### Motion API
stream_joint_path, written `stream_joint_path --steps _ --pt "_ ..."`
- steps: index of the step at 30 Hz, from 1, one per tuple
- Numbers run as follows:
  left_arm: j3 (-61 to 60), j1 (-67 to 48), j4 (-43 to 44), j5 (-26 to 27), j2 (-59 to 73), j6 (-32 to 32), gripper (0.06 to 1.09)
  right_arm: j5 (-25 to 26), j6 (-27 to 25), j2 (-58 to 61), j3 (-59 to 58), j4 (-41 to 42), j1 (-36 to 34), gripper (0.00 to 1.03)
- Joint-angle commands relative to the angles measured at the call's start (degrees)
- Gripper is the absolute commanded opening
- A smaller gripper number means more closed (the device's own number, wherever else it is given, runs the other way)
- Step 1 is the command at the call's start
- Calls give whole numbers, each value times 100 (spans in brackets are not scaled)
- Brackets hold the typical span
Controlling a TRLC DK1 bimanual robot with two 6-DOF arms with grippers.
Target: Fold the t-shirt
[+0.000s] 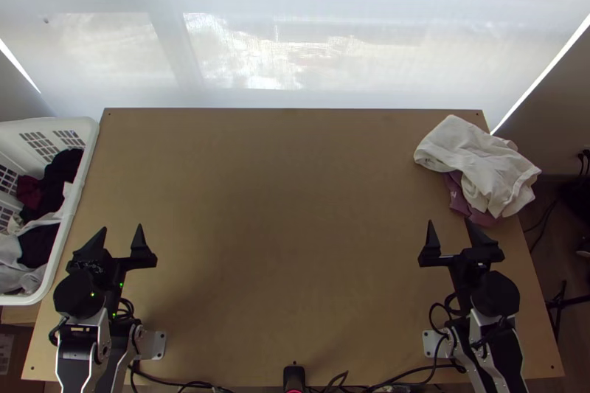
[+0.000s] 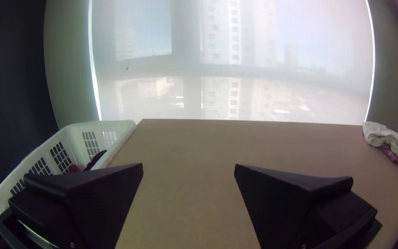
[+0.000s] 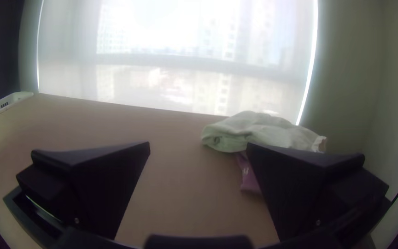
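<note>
In the top view my left gripper [image 1: 118, 240] stands open over the table's left part, beside the basket; the left wrist view shows that gripper [image 2: 189, 168] with nothing between its fingers. My right gripper [image 1: 451, 232] is open near the table's right side, and so is the gripper [image 3: 198, 146] in the right wrist view. A white cloth [image 1: 476, 161] lies bunched at the table's far right corner, on top of a purple cloth [image 1: 459, 197]. Neither cloth touches a finger in the top view. Which one is the t-shirt I cannot tell.
A white basket [image 1: 74, 205] holding dark, red and light clothes stands along the left edge of the table [image 1: 287, 209]. Cables [image 1: 402, 378] run along the near edge, around a small black device [image 1: 293, 377]. A pale blind hangs beyond the far edge.
</note>
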Motion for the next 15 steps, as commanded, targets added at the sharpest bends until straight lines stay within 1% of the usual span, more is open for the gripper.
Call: stream_joint_path --steps 1,15 --pt "-95 81 -156 8 -104 -181 103 18 226 -248 -136 -184 -76 98" --pt "-86 81 -270 -1 -113 -181 103 18 243 -248 -136 -184 -76 98"
